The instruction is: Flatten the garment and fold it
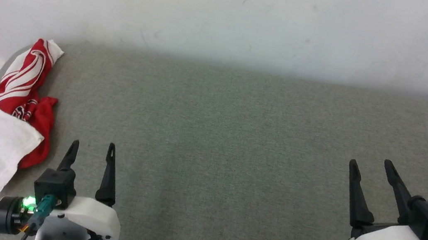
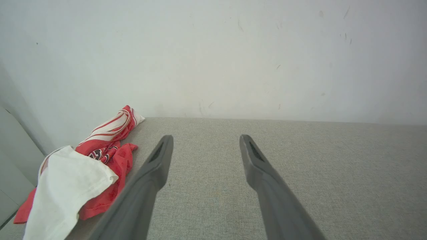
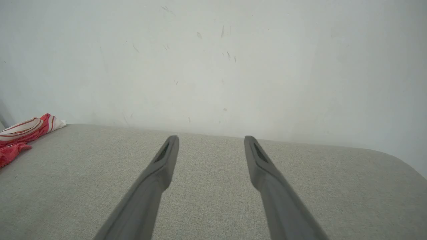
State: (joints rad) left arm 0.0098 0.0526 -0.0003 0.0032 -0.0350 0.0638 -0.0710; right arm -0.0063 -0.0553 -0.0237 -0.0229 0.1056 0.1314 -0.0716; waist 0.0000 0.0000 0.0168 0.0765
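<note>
Both tools are empty with fingers spread wide: the left gripper (image 1: 93, 144) and the right gripper (image 1: 371, 161) are poised over the grey woven fabric surface (image 1: 211, 136). The red jersey T-shirt with white sleeves (image 1: 9, 116) lies crumpled just off the left gripper's outer side, well apart from the right one. It looks light, soft and limp, likely to drape and bunch. The loose white sleeve (image 1: 1, 144) nearest the left fingers seems the handiest pinch.
</note>
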